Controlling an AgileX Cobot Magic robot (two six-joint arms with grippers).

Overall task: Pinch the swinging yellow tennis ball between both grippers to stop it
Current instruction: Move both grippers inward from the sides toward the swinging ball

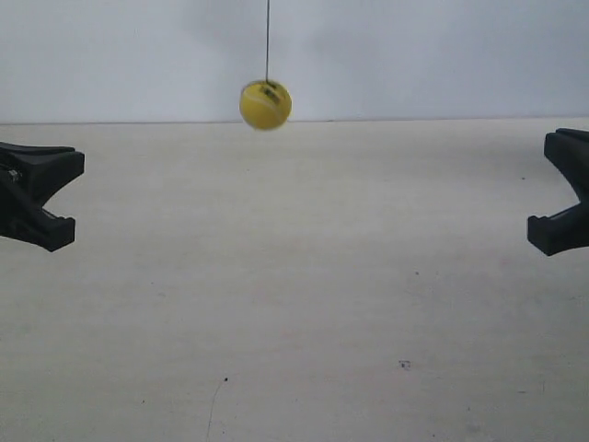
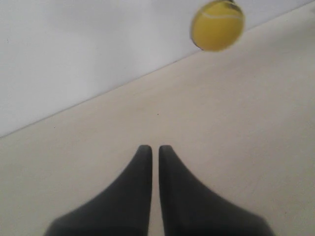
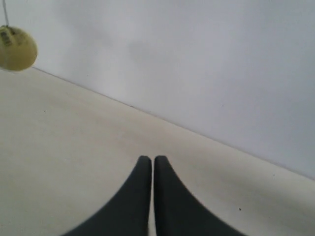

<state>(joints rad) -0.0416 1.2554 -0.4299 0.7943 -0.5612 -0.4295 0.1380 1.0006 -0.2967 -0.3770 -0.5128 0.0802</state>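
String (image 1: 268, 41) suspends the yellow tennis ball (image 1: 265, 104) above the tabletop (image 1: 294, 276), toward its far edge. The left hand (image 2: 154, 148) and right hand (image 3: 152, 159) are each nearly closed, empty, well apart from it.

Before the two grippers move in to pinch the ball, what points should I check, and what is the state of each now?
1. Left gripper fingers together: ok, only a thin gap.
2. Right gripper fingers together: ok.
3. Yellow tennis ball between the two grippers in the exterior view: ok.
4. Grippers close to the ball: not ok, both far off.
5. String unobstructed: ok.
6. Ball at rest: cannot tell from one moment.
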